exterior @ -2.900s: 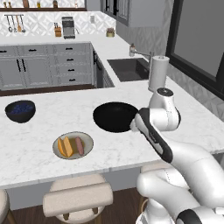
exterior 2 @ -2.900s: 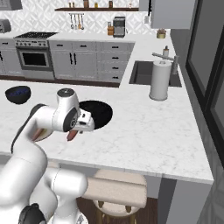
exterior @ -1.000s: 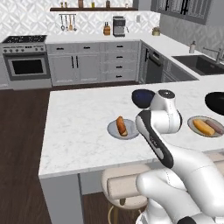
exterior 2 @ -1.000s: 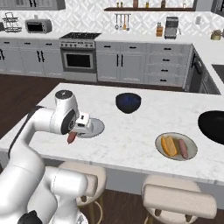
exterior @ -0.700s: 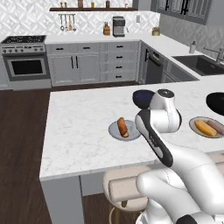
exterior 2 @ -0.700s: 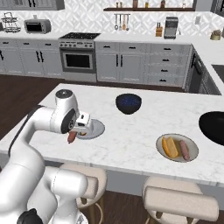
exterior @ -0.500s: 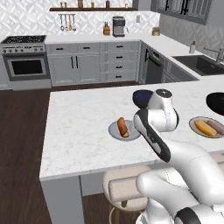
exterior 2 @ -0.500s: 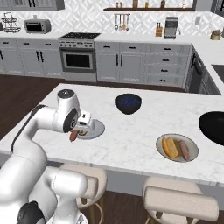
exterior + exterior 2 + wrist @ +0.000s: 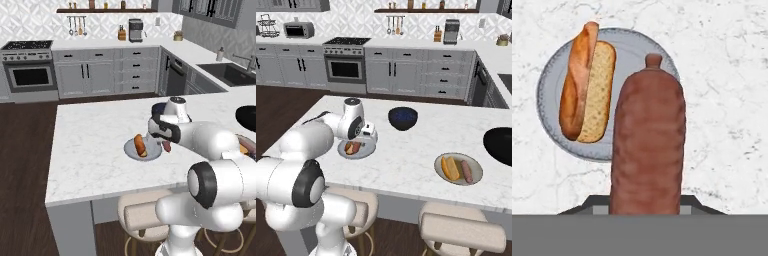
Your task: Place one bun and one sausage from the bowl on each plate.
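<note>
Over the grey plate [image 9: 639, 45] on the marble bench [image 9: 90, 150] hangs a reddish-brown sausage [image 9: 648, 145], thick, ridged, with a small nub at its far end. The tool [image 9: 161, 142] is clamped on it, jaws drawn close against its sides. A golden bun [image 9: 586, 82], split to show a pale crumb, lies on the plate's left half. The second plate [image 9: 458, 169], further right, carries another bun and sausage; the black bowl [image 9: 500, 145] sits at the bench's far right, the dark blue bowl [image 9: 402, 118] behind. Since a second ago the white arm has bent into a new pose. It reaches forward, elbow bent, wrist pointing down.
</note>
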Controlling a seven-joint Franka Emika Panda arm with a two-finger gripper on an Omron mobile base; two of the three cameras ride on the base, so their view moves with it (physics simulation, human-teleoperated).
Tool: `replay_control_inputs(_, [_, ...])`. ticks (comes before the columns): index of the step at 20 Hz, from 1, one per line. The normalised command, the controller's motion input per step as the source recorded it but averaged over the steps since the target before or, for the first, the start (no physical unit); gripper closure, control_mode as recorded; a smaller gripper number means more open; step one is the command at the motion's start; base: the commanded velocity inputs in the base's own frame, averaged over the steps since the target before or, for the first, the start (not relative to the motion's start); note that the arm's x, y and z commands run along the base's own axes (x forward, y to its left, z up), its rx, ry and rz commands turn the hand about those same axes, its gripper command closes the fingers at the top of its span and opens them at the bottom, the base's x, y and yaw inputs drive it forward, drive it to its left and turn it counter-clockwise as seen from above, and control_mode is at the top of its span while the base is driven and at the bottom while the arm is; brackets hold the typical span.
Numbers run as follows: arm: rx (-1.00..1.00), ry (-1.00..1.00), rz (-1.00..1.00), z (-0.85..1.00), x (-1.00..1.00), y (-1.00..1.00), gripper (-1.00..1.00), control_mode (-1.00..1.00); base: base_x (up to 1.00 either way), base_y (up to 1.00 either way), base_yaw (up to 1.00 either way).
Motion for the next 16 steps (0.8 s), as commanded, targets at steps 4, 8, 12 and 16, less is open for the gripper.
replay_control_inputs(4, [-0.05, 0.06, 0.00, -0.62, 1.00, 0.00, 1.00, -1.00, 0.00, 0.00, 0.00])
replay_control_inputs(8, [0.00, 0.03, 0.00, -0.50, 1.00, 0.00, 1.00, -1.00, 0.00, 0.00, 0.00])
replay_control_inputs(12, [0.00, 0.01, 0.00, -0.47, 0.57, 0.00, 1.00, -1.00, 0.00, 0.00, 0.00])
replay_control_inputs(16, [0.00, -0.01, 0.00, -0.34, -0.16, 0.06, 1.00, -1.00, 0.00, 0.00, 0.00])
